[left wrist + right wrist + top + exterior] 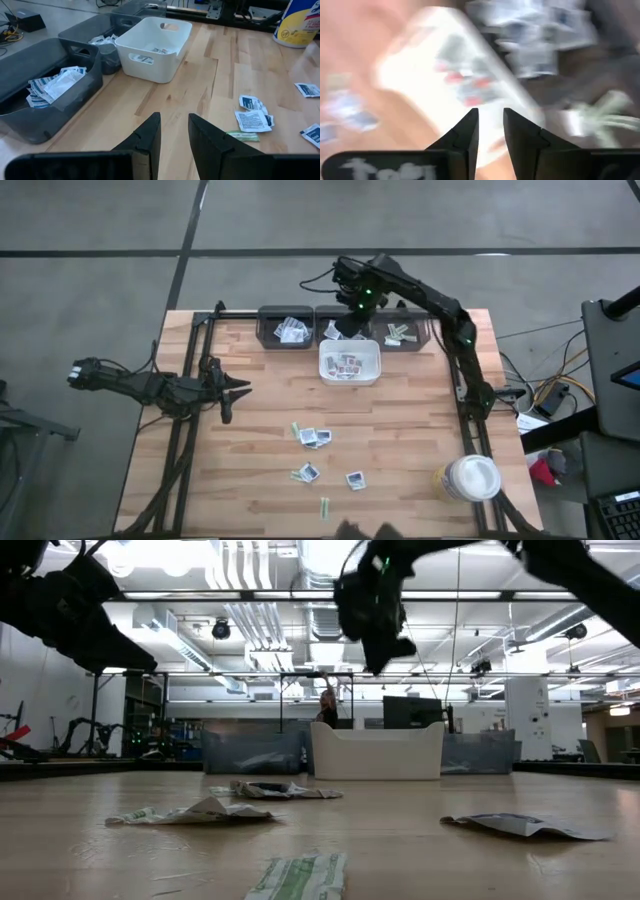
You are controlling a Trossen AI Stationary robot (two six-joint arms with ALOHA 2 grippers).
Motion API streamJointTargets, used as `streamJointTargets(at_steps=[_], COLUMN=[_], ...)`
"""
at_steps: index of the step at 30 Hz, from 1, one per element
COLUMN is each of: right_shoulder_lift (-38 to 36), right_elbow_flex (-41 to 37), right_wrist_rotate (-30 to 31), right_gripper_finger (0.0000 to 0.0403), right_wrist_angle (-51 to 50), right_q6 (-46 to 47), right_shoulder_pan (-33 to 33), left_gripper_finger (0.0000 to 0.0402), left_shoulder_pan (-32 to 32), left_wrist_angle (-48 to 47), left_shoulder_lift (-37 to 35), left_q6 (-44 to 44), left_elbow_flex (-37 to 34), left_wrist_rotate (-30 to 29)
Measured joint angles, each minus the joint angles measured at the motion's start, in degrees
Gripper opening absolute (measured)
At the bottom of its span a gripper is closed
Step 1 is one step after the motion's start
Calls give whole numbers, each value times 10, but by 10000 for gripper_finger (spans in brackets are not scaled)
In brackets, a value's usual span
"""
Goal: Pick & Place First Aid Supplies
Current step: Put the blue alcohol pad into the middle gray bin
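Nearest the low camera, a greenish-printed flat packet [300, 878] lies on the bare wooden table [400, 450], close to the front edge. Farther in, more small white packets with blue-striped print [314, 437] lie scattered about the middle of the front half, with a pale narrow strip [325, 506] near the front edge. A white square plastic tray [350, 363] stands just inside the back edge and holds red-printed packets. Three dark grey bins [286, 328] line the back edge behind it, each with packets inside. A round white-lidded jar [470, 478] stands at the front right corner.

Above the middle bin hangs the right gripper [352, 323], its fingers parted by a narrow gap and nothing between them. Over the left edge, the left gripper [238, 389] waits with fingers slightly apart, empty.
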Motion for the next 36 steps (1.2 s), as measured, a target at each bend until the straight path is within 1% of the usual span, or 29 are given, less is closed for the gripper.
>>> streamJointTargets(at_steps=[2, 3, 9, 13, 20, 24, 26, 31, 36], right_shoulder_lift=[-28, -40, -97, -116, -113, -108, -108, -108, -108], right_elbow_flex=[-7, -12, -39, -56, -87, -131, -156, -226, -299], right_wrist_rotate=[-42, -47, -49, -49, -46, -37, -21, 3, 3], right_gripper_finger=[81, 79, 67, 63, 70, 80, 85, 100, 122], right_wrist_angle=[5, 2, 6, 5, 4, 17, 30, 84, 164], right_q6=[15, 24, 73, 109, 266, 347, 386, 475, 517], right_shoulder_pan=[21, 34, 132, 210, 351, 422, 454, 507, 527], left_gripper_finger=[94, 94, 94, 94, 94, 94, 94, 94, 94], left_shoulder_pan=[0, 0, 0, 0, 0, 0, 0, 0, 0], left_wrist_angle=[-1, -1, -4, -4, -4, -4, -3, -3, -3], left_shoulder_lift=[0, 0, 1, 1, 1, 1, 1, 1, 1], left_q6=[0, 0, 1, 3, 1, 1, 1, 1, 0], left_elbow_flex=[0, 0, 0, 0, 0, 0, 0, 0, 0], left_wrist_rotate=[0, 0, 0, 0, 0, 0, 0, 0, 1])
